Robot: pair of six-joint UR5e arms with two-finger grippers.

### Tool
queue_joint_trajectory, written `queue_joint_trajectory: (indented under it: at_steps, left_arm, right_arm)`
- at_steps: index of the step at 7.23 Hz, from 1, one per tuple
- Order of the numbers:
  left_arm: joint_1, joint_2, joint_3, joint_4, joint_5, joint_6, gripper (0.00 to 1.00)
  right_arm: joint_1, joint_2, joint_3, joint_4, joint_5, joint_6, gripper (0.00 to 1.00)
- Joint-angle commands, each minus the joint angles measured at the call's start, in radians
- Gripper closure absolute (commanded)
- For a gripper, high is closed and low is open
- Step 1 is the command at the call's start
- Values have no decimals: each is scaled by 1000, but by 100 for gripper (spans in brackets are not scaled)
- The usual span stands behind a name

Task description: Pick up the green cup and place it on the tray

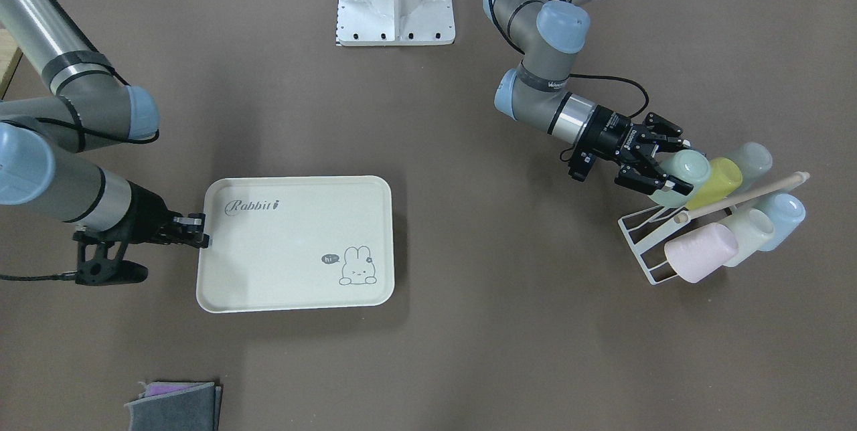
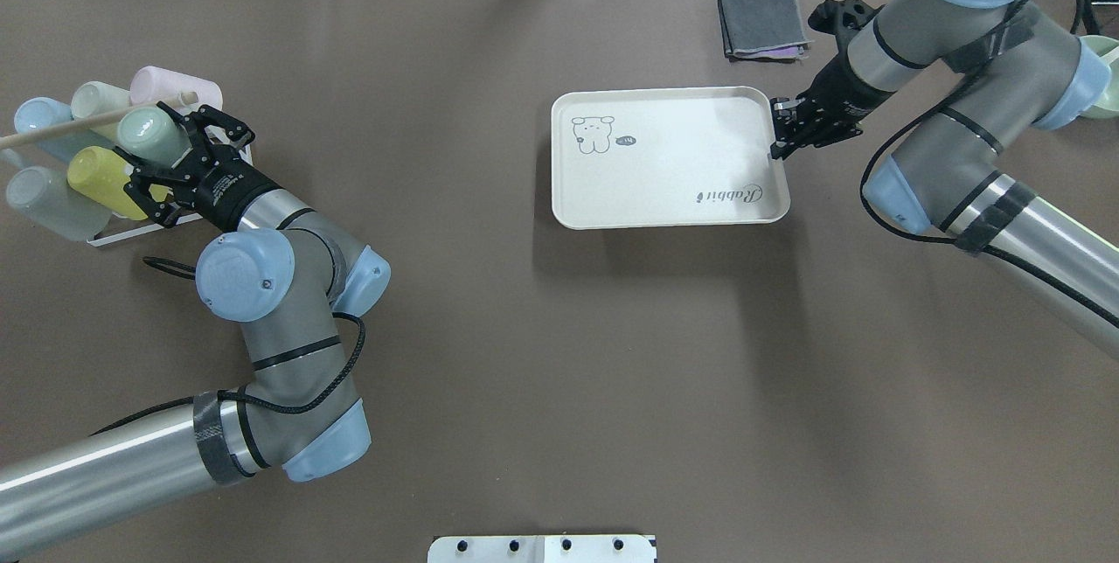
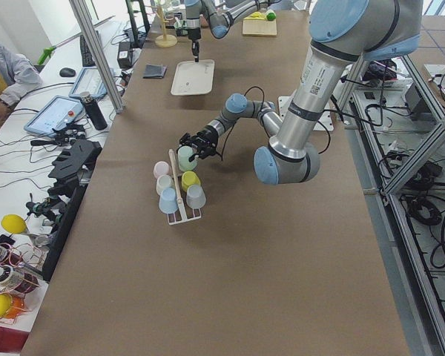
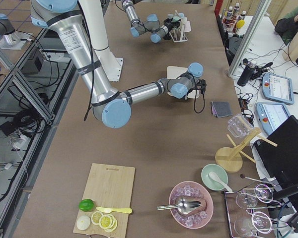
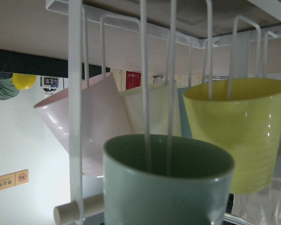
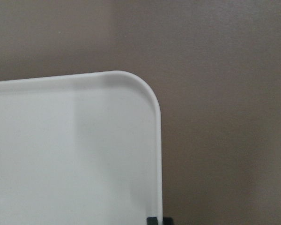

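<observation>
Left pincer (image 1: pixel 671 164) spread wide; right pincer (image 1: pixel 203 233) pinched shut.

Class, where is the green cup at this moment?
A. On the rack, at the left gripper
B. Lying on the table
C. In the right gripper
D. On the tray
A: the green cup sits on the rack with the left gripper gripping it, and the tray holds no cup.
</observation>
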Motion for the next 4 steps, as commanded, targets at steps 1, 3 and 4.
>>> queue_joint_trajectory:
  at_steps: [1,3,4]
  left_arm:
    - [2,-14,-136,113,-63,0,74]
    - [-16,-42,-229,113,-232,-7,78]
    - [-19,-65,-257,100,-299,-91,84]
  right_arm:
    - [-72,98,9,-91,-108,4,100]
    - [-144,158,8,-112,-190,67,100]
    - [-171,190,5,-113,-220,93,100]
